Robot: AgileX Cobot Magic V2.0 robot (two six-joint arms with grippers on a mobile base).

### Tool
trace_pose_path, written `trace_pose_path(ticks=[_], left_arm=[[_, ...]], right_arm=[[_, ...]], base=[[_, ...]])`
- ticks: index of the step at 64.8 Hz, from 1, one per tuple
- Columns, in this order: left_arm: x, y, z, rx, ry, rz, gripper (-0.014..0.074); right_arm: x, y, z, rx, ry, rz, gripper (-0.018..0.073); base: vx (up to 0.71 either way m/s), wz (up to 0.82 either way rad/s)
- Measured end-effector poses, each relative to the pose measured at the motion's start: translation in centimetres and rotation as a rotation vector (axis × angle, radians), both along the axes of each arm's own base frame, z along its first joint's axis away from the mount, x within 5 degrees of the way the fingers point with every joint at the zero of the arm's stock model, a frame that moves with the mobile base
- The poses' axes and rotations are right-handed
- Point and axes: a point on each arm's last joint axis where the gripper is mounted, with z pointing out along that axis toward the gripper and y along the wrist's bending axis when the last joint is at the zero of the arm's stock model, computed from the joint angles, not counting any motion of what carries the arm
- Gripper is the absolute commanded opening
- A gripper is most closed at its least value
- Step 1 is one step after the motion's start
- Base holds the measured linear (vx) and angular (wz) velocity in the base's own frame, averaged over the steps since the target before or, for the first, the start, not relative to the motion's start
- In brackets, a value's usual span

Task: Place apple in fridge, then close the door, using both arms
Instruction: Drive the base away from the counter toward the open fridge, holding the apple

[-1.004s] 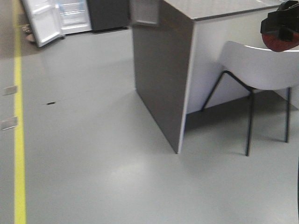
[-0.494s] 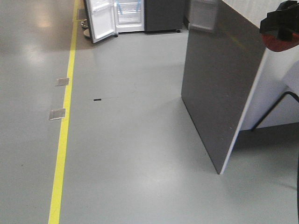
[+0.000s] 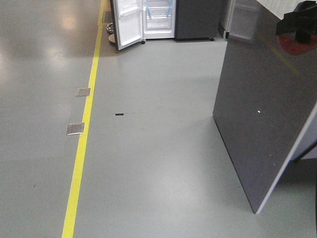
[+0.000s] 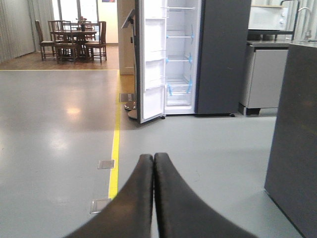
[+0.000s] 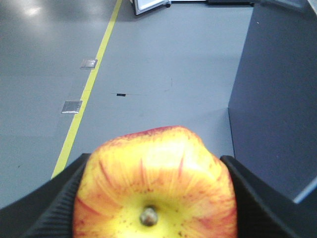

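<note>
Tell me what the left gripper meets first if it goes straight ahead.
Bare floor ahead looks free; the shut left gripper lines up roughly with the open door of the fridge, far off.

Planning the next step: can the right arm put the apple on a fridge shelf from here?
Probably not: the open fridge stands far across the floor, so the right tool holding the apple likely cannot reach.
</note>
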Motion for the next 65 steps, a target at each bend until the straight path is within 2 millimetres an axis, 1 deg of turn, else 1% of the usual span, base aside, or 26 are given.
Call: trace_pose_path(ticks=[38,65], left_arm=[[0.00,0.00,0.00,0.000,0.000,0.000,-0.0006],[0.00,0.00,0.00,0.000,0.000,0.000,-0.0006]], right_arm=[[0.00,0.00,0.00,0.000,0.000,0.000,-0.0008],[0.00,0.00,0.00,0.000,0.000,0.000,-0.0008]], base=[[0.30,0.17],[0.32,0.09]])
